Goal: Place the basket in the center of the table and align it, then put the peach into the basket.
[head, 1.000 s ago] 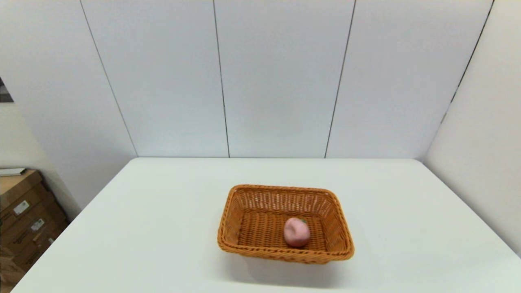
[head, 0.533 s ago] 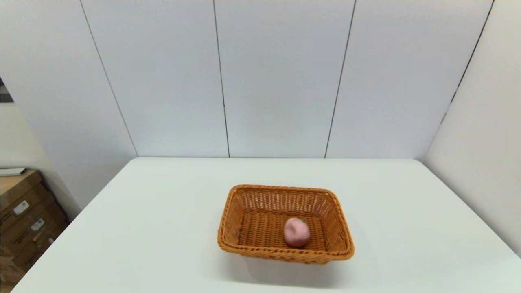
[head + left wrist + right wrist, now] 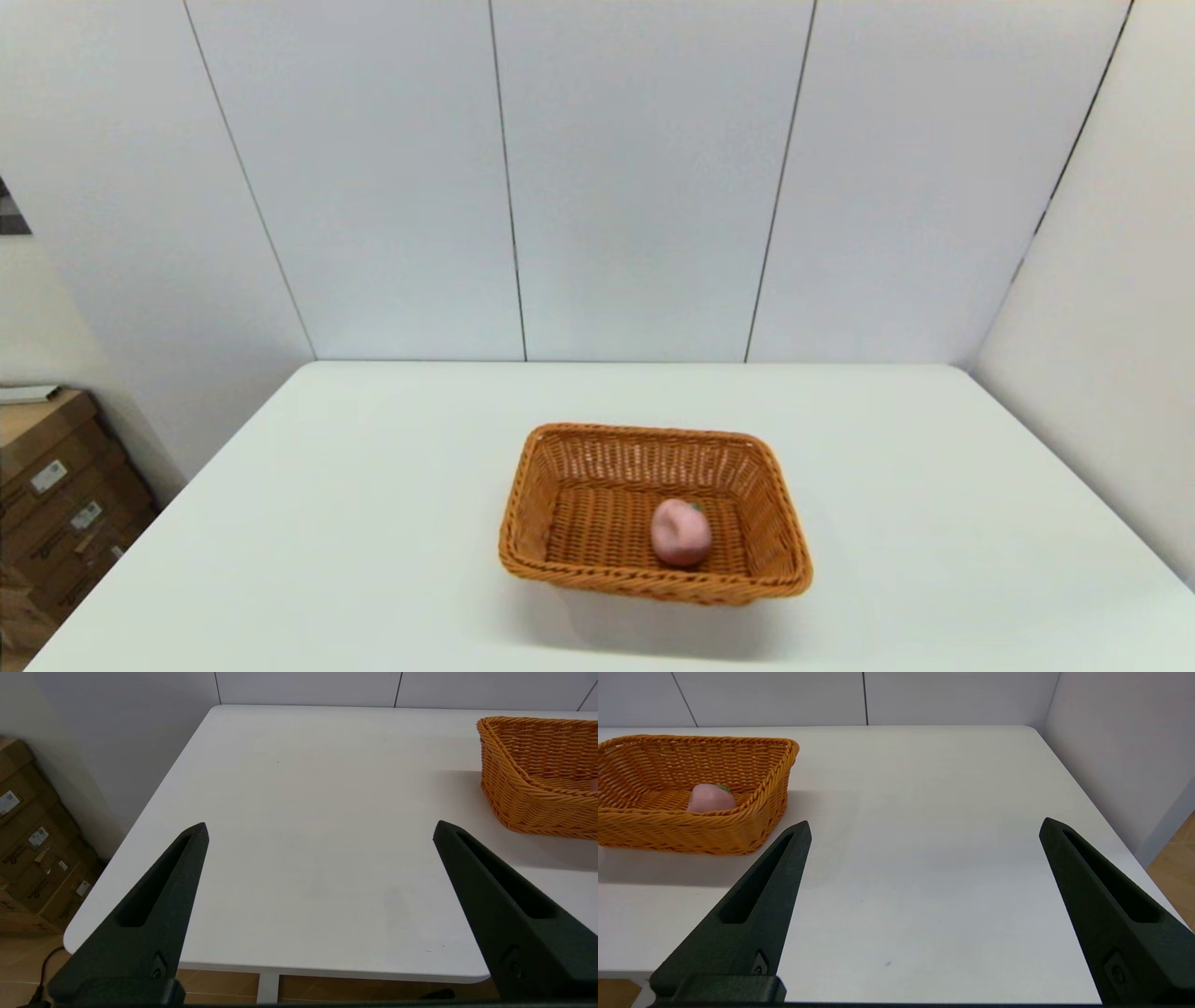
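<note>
You see the orange-brown woven wicker basket (image 3: 653,511) lying long axis left-right on the white bench (image 3: 327,523) — pale-pink round peach (image 3: 681,532) inside; left gripper (image 3: 320,833) and right gripper (image 3: 924,828) both released.

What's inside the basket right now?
One peach lies on the floor of the basket, toward its right side. Nothing else shows inside; the spot beneath the peach is covered.

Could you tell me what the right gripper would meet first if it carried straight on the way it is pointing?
Probably the bare table. The right gripper, open, points over empty white surface; the basket holding the peach sits off to one side of that line, though depth is uncertain.
</note>
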Available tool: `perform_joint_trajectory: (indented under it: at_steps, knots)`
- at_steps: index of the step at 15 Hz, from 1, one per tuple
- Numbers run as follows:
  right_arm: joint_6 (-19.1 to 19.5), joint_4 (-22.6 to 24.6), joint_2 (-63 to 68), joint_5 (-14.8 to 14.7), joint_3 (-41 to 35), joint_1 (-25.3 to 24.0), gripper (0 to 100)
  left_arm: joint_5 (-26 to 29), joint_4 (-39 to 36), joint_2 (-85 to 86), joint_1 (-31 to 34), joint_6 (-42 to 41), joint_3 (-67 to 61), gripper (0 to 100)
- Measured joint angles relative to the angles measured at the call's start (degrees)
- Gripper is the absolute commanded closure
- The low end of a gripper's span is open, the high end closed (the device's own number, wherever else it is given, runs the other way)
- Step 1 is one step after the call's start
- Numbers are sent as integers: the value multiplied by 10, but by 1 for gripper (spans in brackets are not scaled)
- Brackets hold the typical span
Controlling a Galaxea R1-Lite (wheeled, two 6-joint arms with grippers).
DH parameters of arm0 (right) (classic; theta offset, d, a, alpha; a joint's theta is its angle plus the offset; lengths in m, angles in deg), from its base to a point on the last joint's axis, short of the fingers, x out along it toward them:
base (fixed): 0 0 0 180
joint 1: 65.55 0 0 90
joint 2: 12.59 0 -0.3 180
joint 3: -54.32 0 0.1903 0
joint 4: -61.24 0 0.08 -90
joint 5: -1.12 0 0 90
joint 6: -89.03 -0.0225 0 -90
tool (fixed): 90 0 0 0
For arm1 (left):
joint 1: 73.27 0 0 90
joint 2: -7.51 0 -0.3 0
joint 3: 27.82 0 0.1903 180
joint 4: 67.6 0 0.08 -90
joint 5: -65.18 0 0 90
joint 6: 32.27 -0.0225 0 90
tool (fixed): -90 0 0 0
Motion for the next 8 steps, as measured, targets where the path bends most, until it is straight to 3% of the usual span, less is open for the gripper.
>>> perform_joint_trajectory:
  at_steps: [8]
  knots:
    - [0,0,0,-1,1,0,0,0,0,0,0,0,0,0]
